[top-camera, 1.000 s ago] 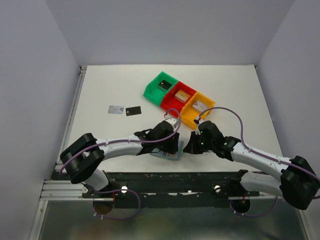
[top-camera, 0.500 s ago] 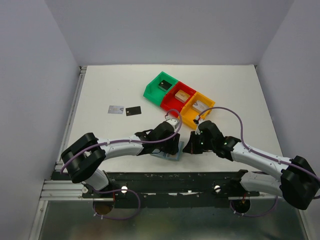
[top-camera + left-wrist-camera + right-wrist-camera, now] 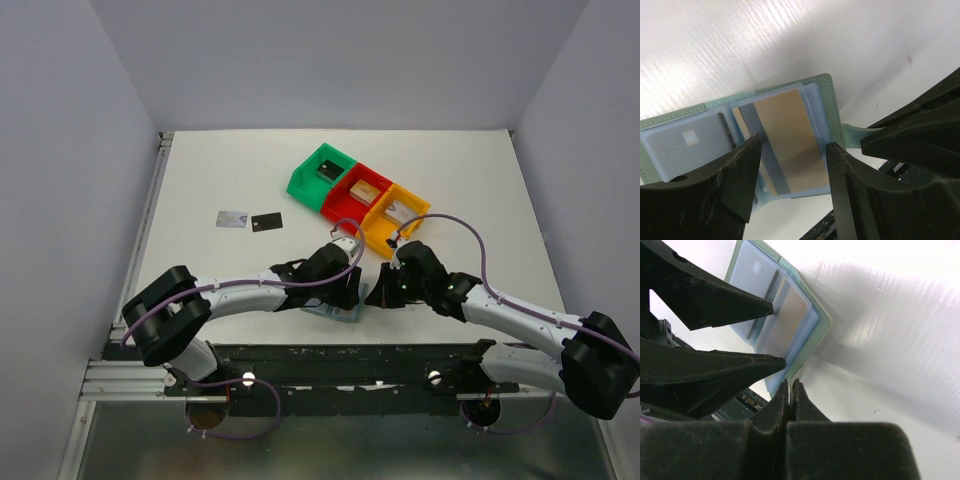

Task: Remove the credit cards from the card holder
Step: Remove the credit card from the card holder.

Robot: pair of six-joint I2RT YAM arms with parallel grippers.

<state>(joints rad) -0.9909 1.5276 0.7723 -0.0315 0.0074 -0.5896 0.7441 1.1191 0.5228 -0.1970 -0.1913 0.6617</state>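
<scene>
Card holder [image 3: 330, 306]: opened flat on the table [image 3: 220, 170] near the front edge, directly under the left claw [image 3: 792, 150] and just left of the right claw [image 3: 790, 388]; nearer the left.
Tan-gold card [image 3: 787, 135]: lying in the holder's right panel, long axis running away from the left claw's wrist, one long edge toward each finger.
Left claw: parted wide, astride that card across its short width; gripping nothing.
Right claw: closed tight, tips at the holder's outer edge by its strap; pinching or merely pressing, cannot tell.
Silver-grey card [image 3: 232, 219] and black card [image 3: 267, 222]: already out, side by side on the table, well apart from the holder.
Judged next: closing across the card's width, then drawing it out along its length.
</scene>
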